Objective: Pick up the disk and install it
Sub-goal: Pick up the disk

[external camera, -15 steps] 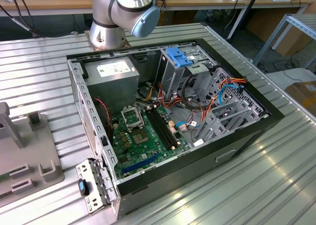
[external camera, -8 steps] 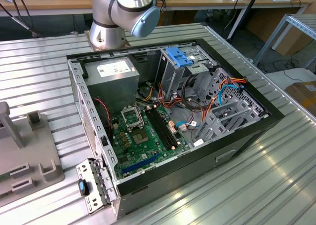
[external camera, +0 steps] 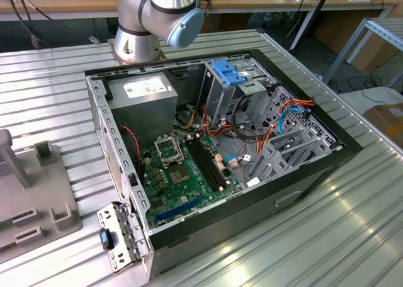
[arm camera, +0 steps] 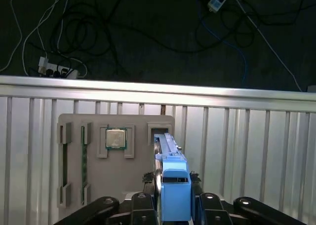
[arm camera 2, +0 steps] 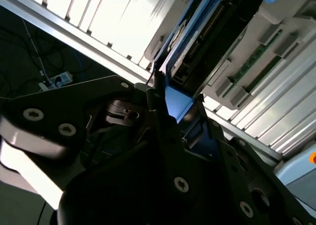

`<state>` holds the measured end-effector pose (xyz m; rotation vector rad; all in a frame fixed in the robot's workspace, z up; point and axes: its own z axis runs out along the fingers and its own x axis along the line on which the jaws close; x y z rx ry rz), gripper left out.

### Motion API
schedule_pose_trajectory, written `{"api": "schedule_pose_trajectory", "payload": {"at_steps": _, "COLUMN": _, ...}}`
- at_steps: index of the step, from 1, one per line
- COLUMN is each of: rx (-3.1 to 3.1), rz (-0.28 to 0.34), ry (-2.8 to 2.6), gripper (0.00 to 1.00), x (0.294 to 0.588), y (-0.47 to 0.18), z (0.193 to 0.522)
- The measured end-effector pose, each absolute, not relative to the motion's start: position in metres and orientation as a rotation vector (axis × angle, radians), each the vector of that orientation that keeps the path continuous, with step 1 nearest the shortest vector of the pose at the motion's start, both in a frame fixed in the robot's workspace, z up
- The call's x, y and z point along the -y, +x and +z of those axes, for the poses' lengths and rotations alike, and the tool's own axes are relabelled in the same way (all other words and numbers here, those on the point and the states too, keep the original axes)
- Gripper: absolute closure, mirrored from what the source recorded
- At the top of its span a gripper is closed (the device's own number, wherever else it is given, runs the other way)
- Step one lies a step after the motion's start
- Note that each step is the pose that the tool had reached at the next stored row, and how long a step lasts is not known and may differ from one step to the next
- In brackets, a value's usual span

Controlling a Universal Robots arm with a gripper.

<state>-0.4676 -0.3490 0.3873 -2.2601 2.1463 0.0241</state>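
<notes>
End effector (arm camera: pixel 174 181) closed on blue-bracketed disk (arm camera: pixel 167 145), disk in the air above grey holder tray (arm camera: pixel 98 185), tray at computer case's (external camera: pixel 104 120) eight o'clock in exterior view.

The disk (arm camera: pixel 174 178), dark with a bright blue frame, hangs upright in the gripper above the grey holder (arm camera: pixel 140 171) on the surface (arm camera: pixel 247 156).
</notes>
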Motion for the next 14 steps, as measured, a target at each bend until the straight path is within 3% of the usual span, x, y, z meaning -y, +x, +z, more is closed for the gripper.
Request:
{"api": "schedule_pose_trajectory", "payload": {"at_steps": 7, "rx": -2.146, "rz": 0.024, "ry": -2.26, "gripper": 0.64, "x": 0.349, "y": -0.468, "z": 0.427}}
{"api": "schedule_pose_trajectory", "payload": {"at_steps": 14, "rx": -2.146, "rz": 0.024, "ry": -2.26, "gripper": 0.64, "x": 0.349, "y": -0.468, "z": 0.427}}
